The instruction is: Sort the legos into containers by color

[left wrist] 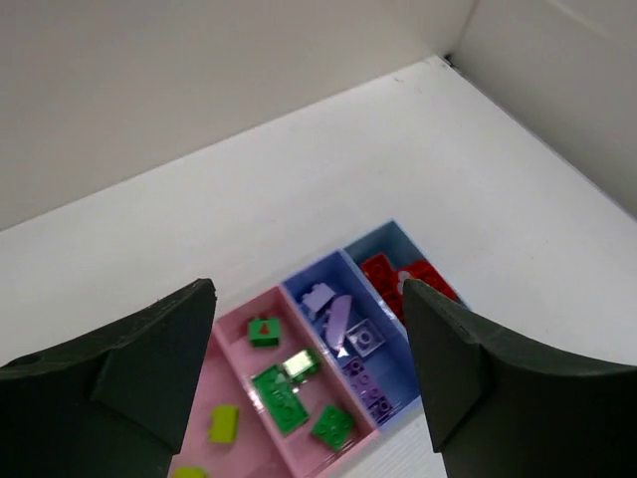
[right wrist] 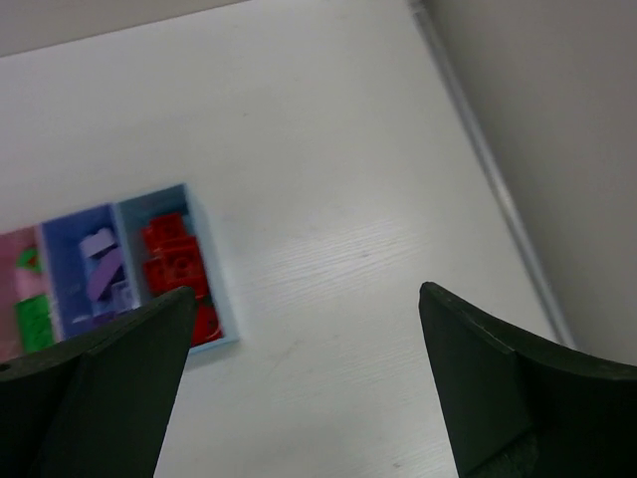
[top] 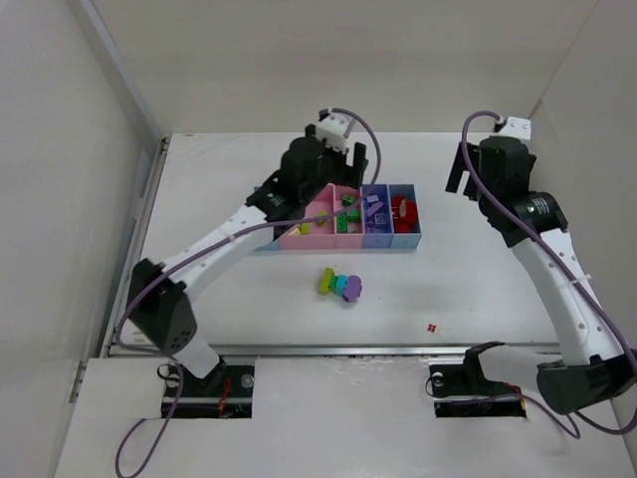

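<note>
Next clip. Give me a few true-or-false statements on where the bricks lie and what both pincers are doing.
1. The red bricks lie in the light blue end bin. True.
2. The left pincer grips a green brick. False: its jaws stand apart above the row of bins, with nothing between them.
3. Every brick is already in a bin. False: a loose cluster lies on the table in front of the row, and a small red piece lies farther right.
4. The right pincer is open and empty. True.
5. The purple bricks sit in the purple-blue bin next to the red ones. True.
</note>
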Controlling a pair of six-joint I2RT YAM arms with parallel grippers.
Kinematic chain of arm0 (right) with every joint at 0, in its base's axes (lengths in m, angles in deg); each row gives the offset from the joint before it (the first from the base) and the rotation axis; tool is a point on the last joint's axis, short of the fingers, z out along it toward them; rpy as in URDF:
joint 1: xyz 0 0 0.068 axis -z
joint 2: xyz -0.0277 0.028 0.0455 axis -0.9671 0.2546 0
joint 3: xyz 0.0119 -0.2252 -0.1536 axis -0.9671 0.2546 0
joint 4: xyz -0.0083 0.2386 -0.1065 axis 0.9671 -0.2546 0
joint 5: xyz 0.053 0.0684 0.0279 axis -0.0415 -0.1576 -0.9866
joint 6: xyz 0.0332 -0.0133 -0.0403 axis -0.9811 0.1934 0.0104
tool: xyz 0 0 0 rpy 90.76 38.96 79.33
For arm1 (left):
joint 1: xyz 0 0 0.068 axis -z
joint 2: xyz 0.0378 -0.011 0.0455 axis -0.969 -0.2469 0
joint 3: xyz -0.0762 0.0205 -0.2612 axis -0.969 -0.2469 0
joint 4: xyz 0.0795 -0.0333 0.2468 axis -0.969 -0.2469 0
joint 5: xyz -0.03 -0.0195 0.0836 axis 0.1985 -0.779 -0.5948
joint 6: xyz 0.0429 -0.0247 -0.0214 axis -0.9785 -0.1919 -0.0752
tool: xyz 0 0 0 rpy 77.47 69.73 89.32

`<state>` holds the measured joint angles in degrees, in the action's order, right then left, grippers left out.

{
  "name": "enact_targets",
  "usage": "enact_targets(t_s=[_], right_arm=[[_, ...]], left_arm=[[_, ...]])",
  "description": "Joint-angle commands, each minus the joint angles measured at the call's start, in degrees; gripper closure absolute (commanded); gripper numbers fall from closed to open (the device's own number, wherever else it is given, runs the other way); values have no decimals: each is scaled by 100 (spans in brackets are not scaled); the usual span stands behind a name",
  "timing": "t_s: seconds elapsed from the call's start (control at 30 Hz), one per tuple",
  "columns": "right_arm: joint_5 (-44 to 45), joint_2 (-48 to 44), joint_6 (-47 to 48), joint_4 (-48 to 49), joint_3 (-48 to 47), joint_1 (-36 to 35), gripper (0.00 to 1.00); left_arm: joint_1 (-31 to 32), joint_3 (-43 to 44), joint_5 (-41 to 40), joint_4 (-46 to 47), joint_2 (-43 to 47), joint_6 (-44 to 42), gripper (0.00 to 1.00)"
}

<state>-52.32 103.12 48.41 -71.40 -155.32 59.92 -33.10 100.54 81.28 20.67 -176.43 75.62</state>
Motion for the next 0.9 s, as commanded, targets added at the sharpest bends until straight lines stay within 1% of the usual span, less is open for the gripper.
enact_targets(t_s=[0.0,0.03,0.07,0.1,0.13,0.17,0.2,0.23,0.27,0.3,0.37,0.4,0.47,0.57,0.63,0.67,0.73,0.77,0.8,0.87], right_arm=[[-1677,57,-704,-198,154,-22,4],[-1908,57,-1378,-364,643,-22,19],[-2110,57,-1724,-418,961,-22,26],[-2286,4,-2050,-471,1278,-22,29],[-2514,4,-2688,-550,1899,-205,30],[-2516,-83,-2695,-551,2192,-320,30],[-2517,-84,-3286,-629,2439,-452,30],[-2308,-171,-3579,-691,2659,-584,33],[-2210,-224,-3843,-900,2983,-837,33],[-2139,-277,-4281,-989,3108,-953,35],[-2025,-374,-4618,-1278,3319,-1207,36],[-2024,-426,-4741,-1350,3520,-1296,37],[-2120,-427,-5067,-1421,3706,-1350,37],[-2366,-76,-5068,-1316,3909,-1402,38],[-2367,274,-5129,-1210,3962,-1516,38],[-2367,398,-5216,-1140,3962,-1517,38],[-2367,644,-5366,-1140,3962,-1517,34],[-2367,863,-5532,-1140,3962,-1569,25],[-2367,970,-5647,-1140,3909,-1569,20],[-2367,1198,-5936,-1297,3848,-1648,15]], left_arm=[[-173,-685,-367,-198,773,-268,27],[-244,-1130,-489,-259,1149,-268,27],[-244,-1135,-491,-260,1353,-268,27],[-331,-1665,-552,-260,1564,-268,27],[-393,-1941,-622,-199,1984,-268,27],[-446,-2204,-622,-198,2197,-268,27],[-560,-2677,-675,-198,2390,-268,27],[-622,-2882,-675,-198,2575,-268,27],[-675,-3058,-675,-198,2751,-181,27],[-727,-3225,-614,-250,3100,-93,27],[-816,-3700,-500,-172,3436,-40,27],[-868,-3849,-447,-93,3786,-39,27],[-929,-4297,-263,214,4122,13,27],[-1052,-4649,-114,470,4562,180,27],[-1106,-4703,-60,540,4764,285,27],[-1271,-4781,88,601,4826,347,27],[-1395,-4852,229,602,4879,400,27],[-1448,-4913,291,654,4975,400,27],[-1536,-4975,344,654,5063,452,27],[-1536,-5028,415,654,5134,453,27]])
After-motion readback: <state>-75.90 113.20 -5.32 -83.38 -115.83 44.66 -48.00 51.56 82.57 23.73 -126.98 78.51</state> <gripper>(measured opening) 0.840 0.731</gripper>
